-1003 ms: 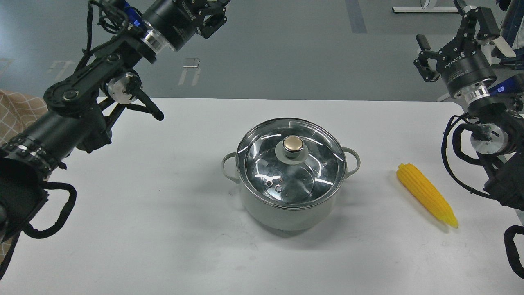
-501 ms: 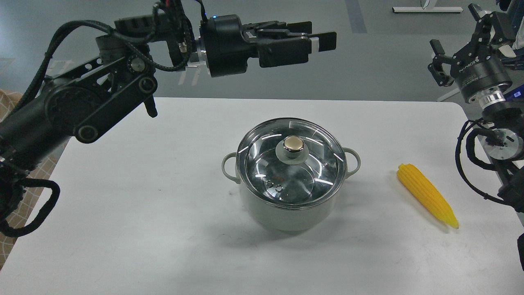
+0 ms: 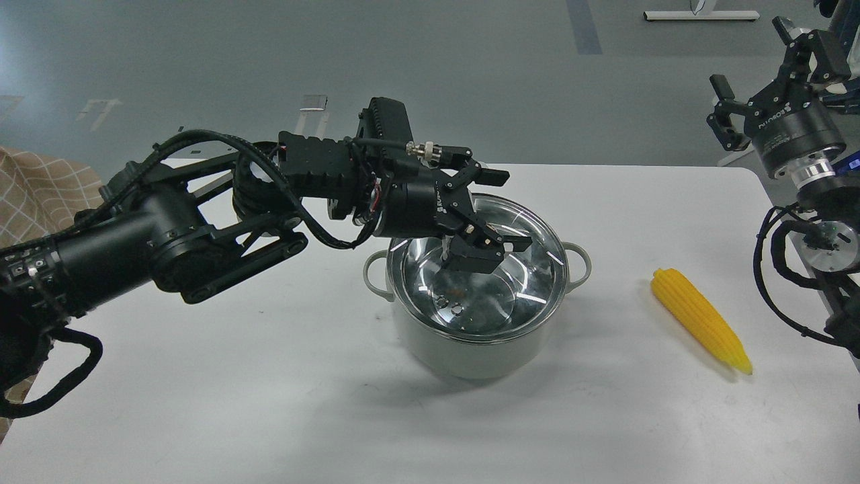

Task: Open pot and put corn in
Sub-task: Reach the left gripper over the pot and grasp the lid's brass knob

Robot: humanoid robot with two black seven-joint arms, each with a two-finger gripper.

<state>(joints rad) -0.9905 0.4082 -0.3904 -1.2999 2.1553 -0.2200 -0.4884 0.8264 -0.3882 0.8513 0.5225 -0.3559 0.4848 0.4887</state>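
A: The pot sits mid-desk, glass lid on; the left claw, fingers spread, is over its hidden knob.

B: The lid is probably slippery and fragile. The corn, right of the pot, looks light and rigid; grip mid-cob. The right claw is open.

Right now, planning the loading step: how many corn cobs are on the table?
1. The corn lies on the table right of the pot, apart from it. The left gripper hides part of the lid; none shows through the glass.
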